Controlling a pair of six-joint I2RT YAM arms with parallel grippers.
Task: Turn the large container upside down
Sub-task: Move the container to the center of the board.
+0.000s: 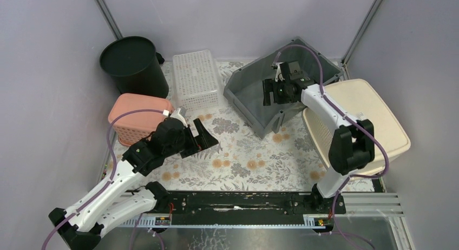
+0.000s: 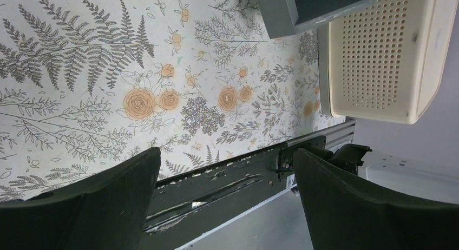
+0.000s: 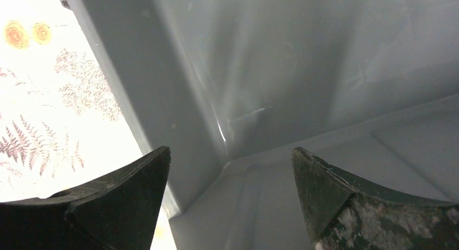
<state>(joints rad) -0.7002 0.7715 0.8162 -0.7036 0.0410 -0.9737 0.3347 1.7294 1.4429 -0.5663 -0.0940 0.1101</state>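
Note:
The large grey container (image 1: 254, 101) stands at the back right of the table, upright so that its opening faces up. It also shows at the top of the left wrist view (image 2: 281, 12). My right gripper (image 1: 267, 93) is open and reaches inside the container. The right wrist view shows its two fingers (image 3: 230, 150) spread over the grey inner walls (image 3: 303, 71), holding nothing. My left gripper (image 1: 207, 136) is open and empty above the floral mat, beside the pink basket, well apart from the container; its fingers (image 2: 227, 152) frame the table's front rail.
A cream perforated basket (image 1: 373, 117) lies bottom up at the right, against the grey container; it also shows in the left wrist view (image 2: 379, 50). A white mesh basket (image 1: 196, 77) and a black bucket (image 1: 132, 63) stand at the back left. A pink basket (image 1: 135, 117) lies bottom up at the left.

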